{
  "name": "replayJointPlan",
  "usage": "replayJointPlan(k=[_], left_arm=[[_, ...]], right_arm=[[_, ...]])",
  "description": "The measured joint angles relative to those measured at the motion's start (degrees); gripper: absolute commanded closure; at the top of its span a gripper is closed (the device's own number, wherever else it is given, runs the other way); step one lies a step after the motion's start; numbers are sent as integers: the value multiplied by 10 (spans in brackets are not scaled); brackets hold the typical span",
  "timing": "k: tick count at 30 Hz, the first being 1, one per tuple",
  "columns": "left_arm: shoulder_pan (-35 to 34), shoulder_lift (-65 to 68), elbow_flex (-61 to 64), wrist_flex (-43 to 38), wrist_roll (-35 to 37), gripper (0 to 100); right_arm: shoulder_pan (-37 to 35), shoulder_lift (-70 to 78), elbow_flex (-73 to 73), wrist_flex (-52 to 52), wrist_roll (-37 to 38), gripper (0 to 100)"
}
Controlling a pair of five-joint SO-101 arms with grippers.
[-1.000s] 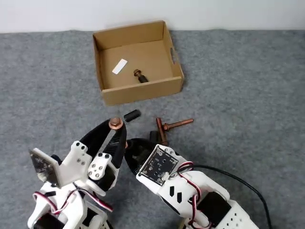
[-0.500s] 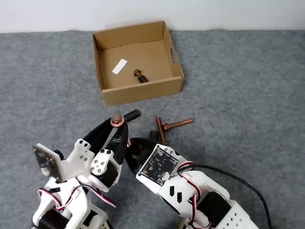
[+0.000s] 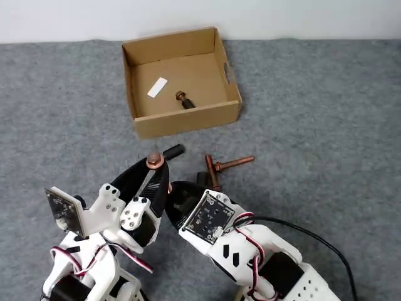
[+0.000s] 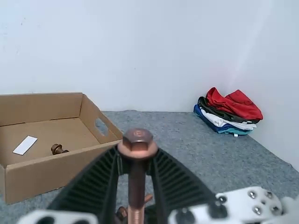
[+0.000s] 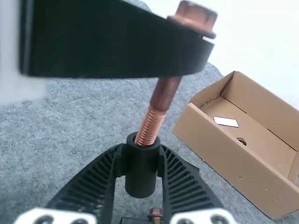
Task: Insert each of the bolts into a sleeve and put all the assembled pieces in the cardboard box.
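Gripping 1 bolt (image 4: 137,140) head-up, left hand (image 4: 136,161) holds thread coaxial in sleeve (image 5: 140,175) clamped by right hand (image 5: 140,156), 6 o'clock of cardboard box (image 3: 182,119).

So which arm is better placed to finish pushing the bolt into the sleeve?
Left, probably. Its gripper grips the bolt just under the head, and the bolt's tip sits in the mouth of the sleeve, which the right gripper only holds steady.

I see a coppery metal bolt (image 5: 158,108), faintly glossy, its thread ridged; a smooth matt black sleeve (image 5: 140,170), plastic by the look; a matt brown cardboard box (image 3: 188,120); coarse grey felt-like cloth on my desk (image 3: 326,125).
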State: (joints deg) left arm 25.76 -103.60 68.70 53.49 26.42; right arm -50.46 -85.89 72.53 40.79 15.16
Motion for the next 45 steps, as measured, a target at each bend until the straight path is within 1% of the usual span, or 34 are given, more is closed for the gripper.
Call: replayJointPlan(k=[8,11,15,17,21,23,33,40,42,45], left_arm=[[4,-2,-2,96,4,996],[5,-2,-2,107,3,995],[6,-3,-2,125,-32,987],[6,-3,-3,139,-41,942],[5,-4,-5,152,-47,795],[-1,-4,-6,155,-53,765],[-2,-4,-10,173,-55,763],[1,-2,-69,187,-58,765],[0,-2,-88,187,-58,794],[0,-2,-105,187,-58,893]], right_arm=[[0,2,-16,1,0,991],[0,2,-31,0,0,991],[2,2,-31,0,4,991],[2,2,-31,1,17,991],[3,3,-30,1,28,991],[4,3,-30,1,29,991],[11,2,-37,2,31,991],[11,1,-40,1,30,991],[12,1,-40,1,30,991],[18,1,-40,1,30,991]])
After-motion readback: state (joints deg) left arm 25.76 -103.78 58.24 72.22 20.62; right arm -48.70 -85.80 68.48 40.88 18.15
